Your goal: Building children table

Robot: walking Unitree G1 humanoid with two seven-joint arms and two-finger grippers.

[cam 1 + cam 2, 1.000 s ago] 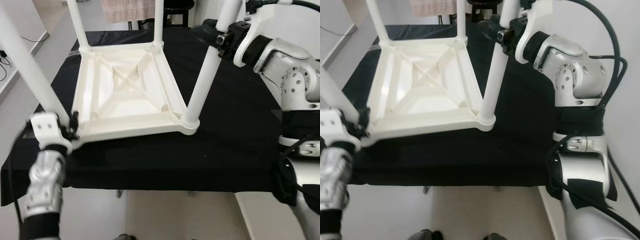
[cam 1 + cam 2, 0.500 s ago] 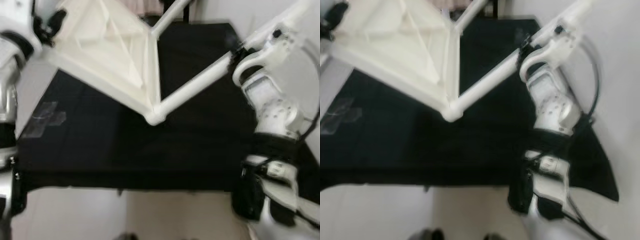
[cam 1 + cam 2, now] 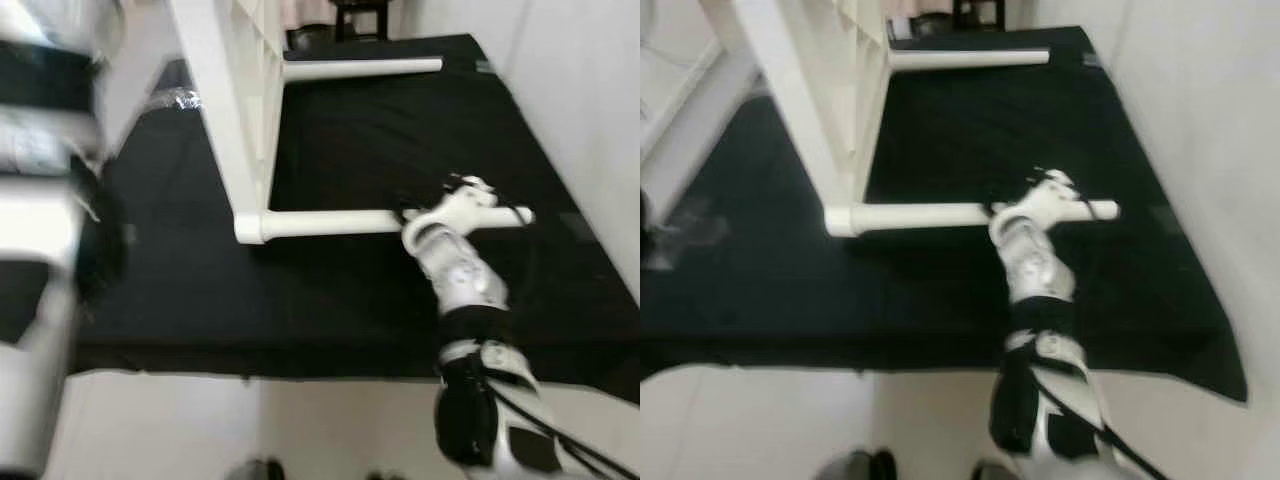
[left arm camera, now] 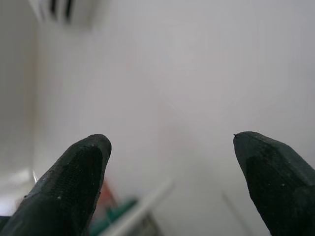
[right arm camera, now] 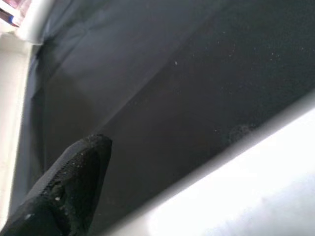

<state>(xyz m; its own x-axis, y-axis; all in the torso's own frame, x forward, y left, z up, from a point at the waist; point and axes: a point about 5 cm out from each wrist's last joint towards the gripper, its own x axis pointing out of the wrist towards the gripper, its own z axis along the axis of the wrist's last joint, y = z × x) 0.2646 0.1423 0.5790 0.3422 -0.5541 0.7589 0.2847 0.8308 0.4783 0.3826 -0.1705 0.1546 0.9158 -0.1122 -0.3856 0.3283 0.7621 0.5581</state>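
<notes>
Right gripper (image 3: 440, 212) was open at the near leg (image 3: 320, 223) of the children's table (image 3: 235, 90), apparently steadying it as the piece stood tipped on its side on the black cloth (image 3: 330, 300), tabletop upright at ten o'clock. Left gripper (image 4: 172, 162), raised at nine o'clock, had its fingers (image 4: 74, 182) spread wide and grasped nothing. Farther off, at twelve o'clock, a second leg (image 3: 360, 68) jutted over the cloth. At three o'clock, a white wall (image 3: 590, 120) hemmed in the right arm.

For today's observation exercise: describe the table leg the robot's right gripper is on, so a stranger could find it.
On the black cloth the white children's table is tipped on its side. Two legs point right; it is the nearer leg, where the right gripper sits.
</notes>
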